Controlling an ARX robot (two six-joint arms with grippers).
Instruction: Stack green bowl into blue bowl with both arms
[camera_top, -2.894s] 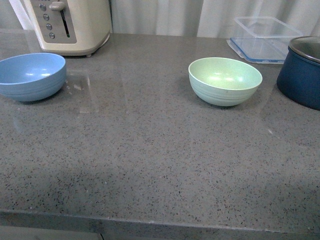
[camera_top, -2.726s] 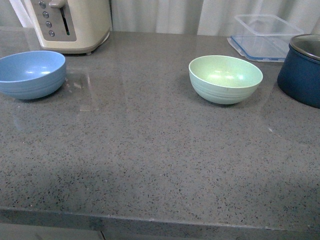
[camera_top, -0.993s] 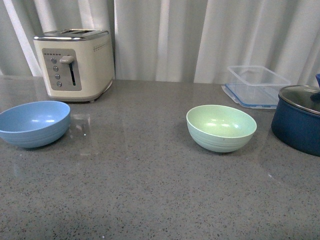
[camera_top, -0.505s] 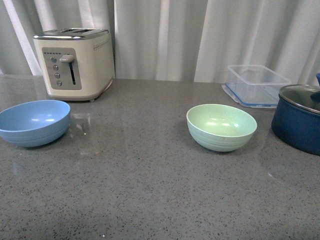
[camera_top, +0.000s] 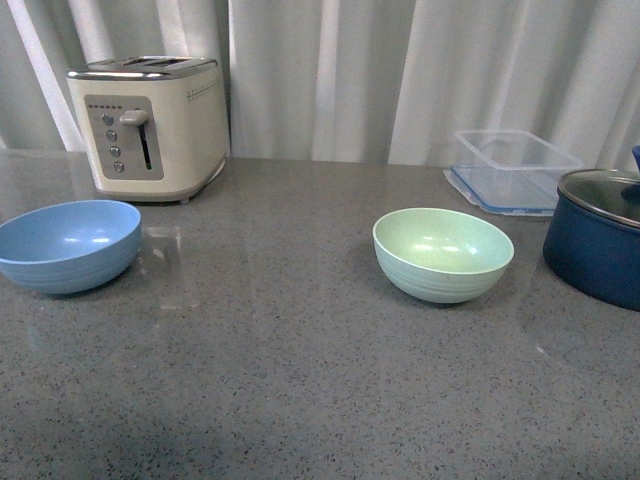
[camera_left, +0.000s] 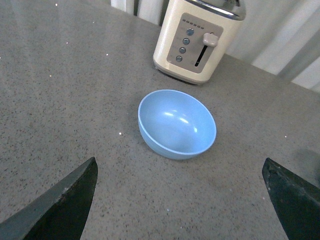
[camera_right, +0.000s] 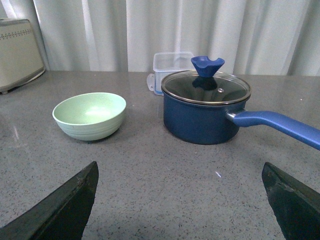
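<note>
- My left gripper (camera_left: 178, 170) is hanging wide open above the counter (camera_top: 280, 350), gripping nothing.
- The blue bowl (camera_left: 176, 123) is sitting upright just ahead of its fingers, at the counter's left side.
- A cream toaster (camera_top: 150, 125) is standing close behind that bowl, apart from it.
- My right gripper (camera_right: 179, 165) is also gaping wide, holding nothing.
- The green bowl (camera_top: 443, 252) is resting upright right of centre, well apart from the blue bowl, with bare counter stretching between them.
- A lidded navy pot (camera_right: 206, 112) is standing near the green bowl's right, not touching it, its handle pointing away from the bowl.
- A clear tub (camera_top: 512, 165) is lying behind both, by the curtain (camera_top: 330, 75).
</note>
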